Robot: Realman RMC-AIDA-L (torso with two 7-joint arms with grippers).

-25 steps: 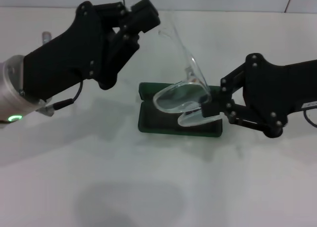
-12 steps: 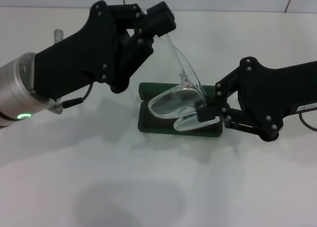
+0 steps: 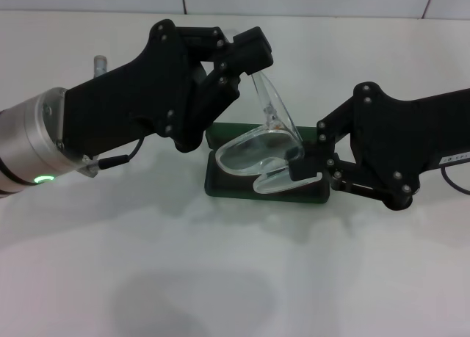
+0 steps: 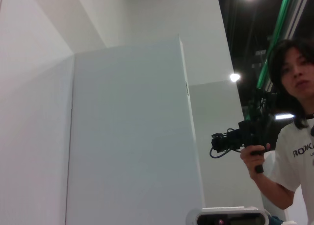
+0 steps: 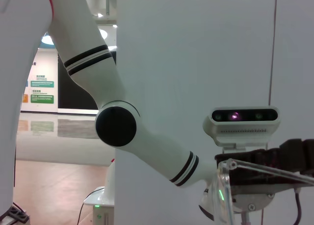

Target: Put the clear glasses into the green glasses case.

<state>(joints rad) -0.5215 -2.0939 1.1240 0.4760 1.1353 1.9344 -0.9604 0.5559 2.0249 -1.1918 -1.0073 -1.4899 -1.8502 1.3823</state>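
Two black grippers meet over an open green case [image 3: 235,181] on a white table [image 3: 220,278]. The left gripper [image 3: 250,51] (reaching in from the robot's left on a silver-cuffed arm) has its jaws clamped on the tip of one long clear arm of the glasses [image 3: 261,150], which rises steeply from the frame. The lenses hang tilted high above the case's dark lining, their lower edge well above the tray. The right gripper [image 3: 305,168] sits high above the case's right end, right against the glasses' lower lens, and its jaws are together. Its dark body covers that end of the case. The left wrist view shows white wall panels [image 4: 127,137] and a person [image 4: 292,137] holding a camera [image 4: 240,137]. The right wrist view shows a clear arm of the glasses, the left arm's white links [image 5: 147,141] and its wrist camera [image 5: 243,119].
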